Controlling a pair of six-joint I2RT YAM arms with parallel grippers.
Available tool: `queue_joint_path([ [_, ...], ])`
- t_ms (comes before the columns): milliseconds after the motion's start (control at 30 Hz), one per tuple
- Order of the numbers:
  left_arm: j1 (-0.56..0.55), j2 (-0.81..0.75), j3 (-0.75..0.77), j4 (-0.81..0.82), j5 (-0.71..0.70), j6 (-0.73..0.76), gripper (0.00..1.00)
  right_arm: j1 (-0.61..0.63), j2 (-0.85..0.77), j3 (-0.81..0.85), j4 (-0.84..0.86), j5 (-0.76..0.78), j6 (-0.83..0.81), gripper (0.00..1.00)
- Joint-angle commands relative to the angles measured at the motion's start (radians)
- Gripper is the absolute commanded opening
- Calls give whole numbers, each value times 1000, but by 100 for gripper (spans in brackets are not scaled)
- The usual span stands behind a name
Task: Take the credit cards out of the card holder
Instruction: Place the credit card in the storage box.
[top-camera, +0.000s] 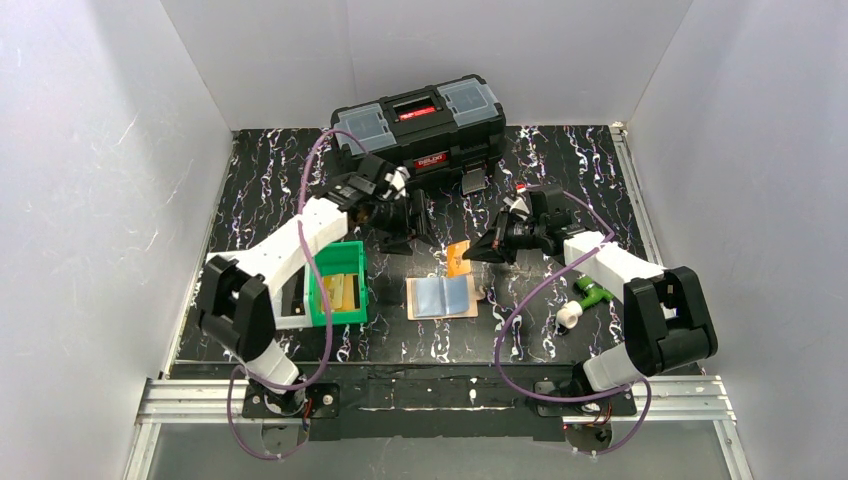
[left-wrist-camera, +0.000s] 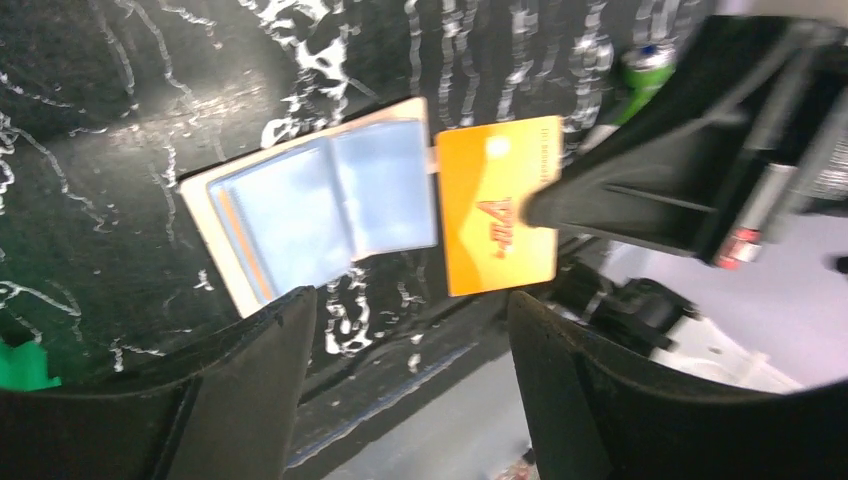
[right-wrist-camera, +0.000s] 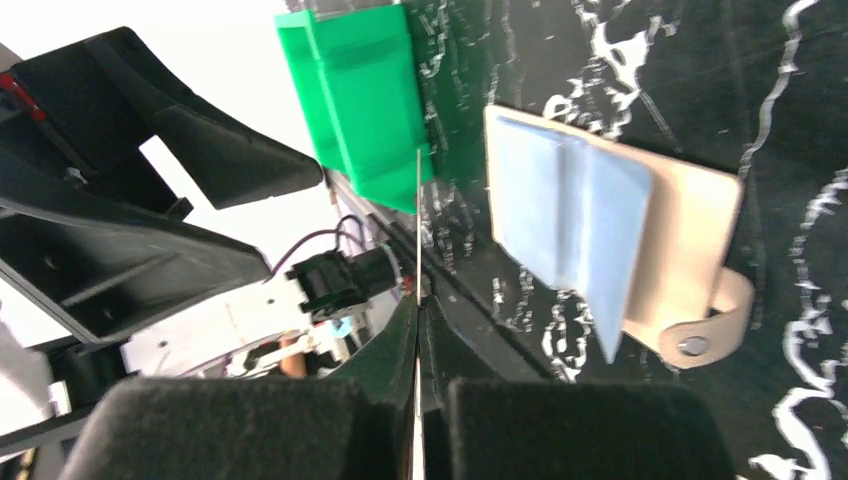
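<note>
The two arm bases sit at the near edge of a black table (top-camera: 560, 160) veined with white. From the right base, the arm reaches in toward the middle. The right gripper (top-camera: 482, 251) is clenched on an orange card (top-camera: 459, 260), pinching it by one edge. From that wrist's camera the card shows only as a thin line squeezed between the closed fingers (right-wrist-camera: 380, 400).

The orange card is out of the card holder (top-camera: 442, 297) and hangs just beyond its far edge. The card holder lies open and flat on the table near the centre. It is tan, with light blue leaves showing inside. Whether those leaves are cards or sleeves cannot be told.

The left gripper (top-camera: 410, 228) hovers above the table on the far left side of the card holder. Its jaws are spread wide with nothing between them.

A green bin (top-camera: 340, 262) holding yellow-tan slabs stands to the left of the card holder. A black toolbox (top-camera: 420, 125) sits at the back of the table.
</note>
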Motion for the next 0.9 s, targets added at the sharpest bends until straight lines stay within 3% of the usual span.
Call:
queue_joint_path([
  [0,51,-101,-60,102,203,-81,69,-5,-32,34,144,-125,128,1],
  [233,82,-145,-152,307,346,-231,67,1,-44,22,365,-207,309,1],
  [500,84,-151,-239,523,424,-378,59,43,-35,29,436,-220,377,1],
  [633,85,-156,-286,634,448,-444,40,49,-33,24,452,-214,388,1],
  [800,85,-162,-305,652,453,-451,0,49,-30,23,448,-210,383,1],
  [833,86,-165,-306,651,450,-450,0,50,-31,22,444,-207,380,6],
  [867,85,-165,-307,648,449,-447,0,50,-34,23,434,-203,372,20],
])
